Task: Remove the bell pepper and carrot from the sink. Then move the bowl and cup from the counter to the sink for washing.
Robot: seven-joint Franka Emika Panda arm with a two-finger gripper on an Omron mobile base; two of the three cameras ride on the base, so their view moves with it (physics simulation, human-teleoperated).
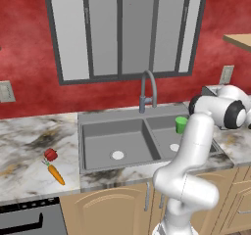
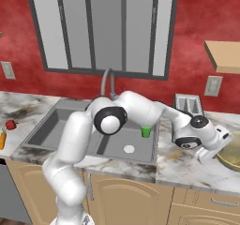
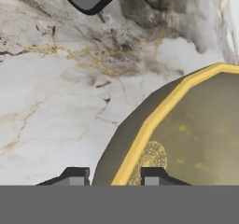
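I see cup [image 1: 181,125] standing upright in right basin of sink [image 1: 108,126]; left basin holds nothing but drain. Pepper [image 1: 50,154] and carrot [image 1: 56,175] lie on desk [image 1: 29,146] left of sink, near each other. Right base view adds bowl [image 2: 232,156] on desk well right of sink. Hand view: my end effector [image 3: 113,176] open, fingertips straddling bowl rim, gripping nothing.

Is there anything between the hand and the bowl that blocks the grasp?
Nothing visible does. In the hand view the hand straddles the bowl's near rim, one fingertip outside, one inside, with bare counter beside it.
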